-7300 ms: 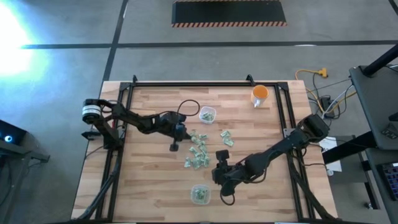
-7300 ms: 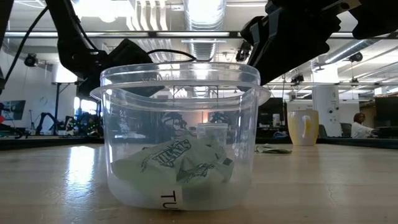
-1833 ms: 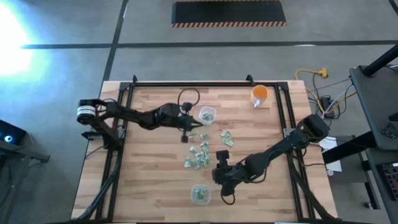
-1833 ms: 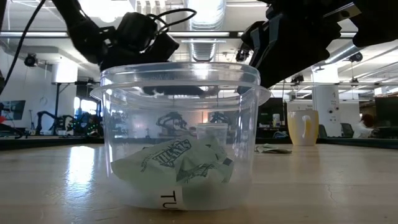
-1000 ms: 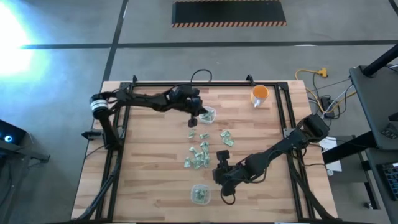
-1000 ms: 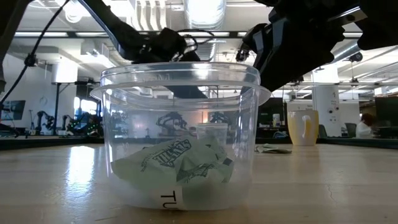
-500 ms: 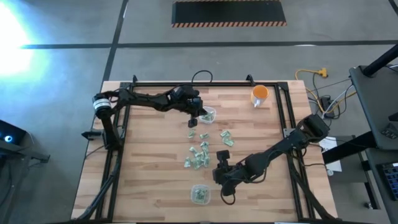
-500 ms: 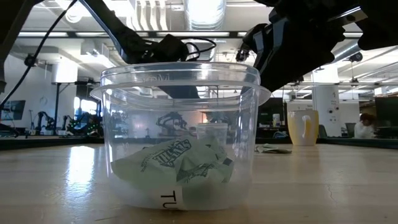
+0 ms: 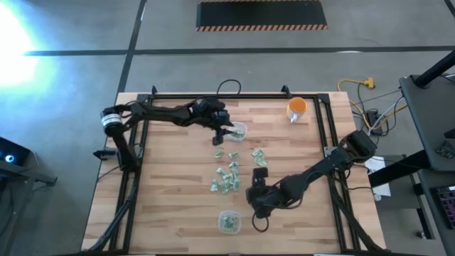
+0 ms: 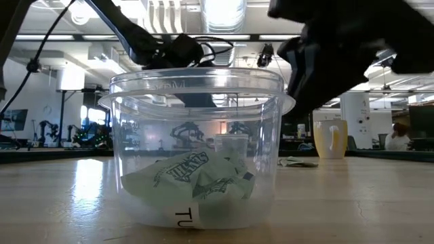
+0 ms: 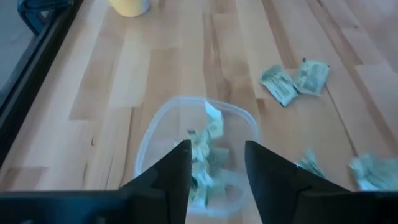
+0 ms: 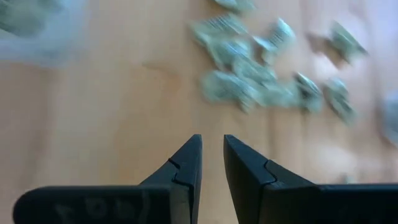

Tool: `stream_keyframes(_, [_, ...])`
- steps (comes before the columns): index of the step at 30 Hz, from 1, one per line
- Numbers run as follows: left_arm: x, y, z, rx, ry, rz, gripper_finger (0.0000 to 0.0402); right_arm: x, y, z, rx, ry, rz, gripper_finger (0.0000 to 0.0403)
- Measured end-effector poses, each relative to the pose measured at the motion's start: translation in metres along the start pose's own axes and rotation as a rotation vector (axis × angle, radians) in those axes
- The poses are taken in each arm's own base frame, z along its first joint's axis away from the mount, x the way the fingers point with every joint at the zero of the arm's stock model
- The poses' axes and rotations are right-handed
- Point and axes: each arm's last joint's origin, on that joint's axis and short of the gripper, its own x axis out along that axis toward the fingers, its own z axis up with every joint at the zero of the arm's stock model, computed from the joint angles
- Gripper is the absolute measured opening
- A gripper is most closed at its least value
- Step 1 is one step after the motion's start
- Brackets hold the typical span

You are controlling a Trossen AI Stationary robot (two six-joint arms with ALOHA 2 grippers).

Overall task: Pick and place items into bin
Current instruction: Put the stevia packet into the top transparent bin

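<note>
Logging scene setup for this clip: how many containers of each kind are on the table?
Clear plastic tubs: 2
Orange cup: 1
Total: 3 containers

The high camera is looking straight down on the whole wooden table (image 9: 178, 192), while the low one is sitting at tabletop height right against a clear tub (image 10: 196, 146), facing the room behind it. Each wrist camera is peering down past its own fingers, the left sharing the far tub (image 11: 196, 152) with the high view (image 9: 237, 131).
</note>
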Motion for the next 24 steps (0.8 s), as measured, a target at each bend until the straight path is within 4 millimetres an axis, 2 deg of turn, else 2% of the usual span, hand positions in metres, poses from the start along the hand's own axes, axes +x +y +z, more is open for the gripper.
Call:
stream_keyframes(7, [-0.036, -0.013, 0.004, 0.034, 0.077, -0.04, 0.0134, 0.004, -0.004, -0.01, 0.016, 0.035, -0.078, 0.0057])
stream_keyframes(11, [-0.052, -0.024, -0.007, 0.051, 0.138, -0.089, 0.0134, 0.007, -0.006, -0.013, 0.03, 0.04, -0.097, 0.0057])
stream_keyframes(13, [-0.058, -0.03, -0.019, 0.052, 0.16, -0.121, 0.0134, 0.007, -0.007, -0.013, 0.034, 0.04, -0.099, 0.0057])
stream_keyframes(19, [-0.059, -0.043, -0.05, 0.061, 0.121, -0.182, 0.0135, 0.009, -0.009, -0.012, 0.039, 0.034, -0.1, 0.0057])
stream_keyframes(24, [-0.053, -0.048, -0.069, -0.029, 0.025, -0.167, 0.0135, 0.01, -0.01, -0.009, 0.032, 0.011, -0.094, 0.0057])
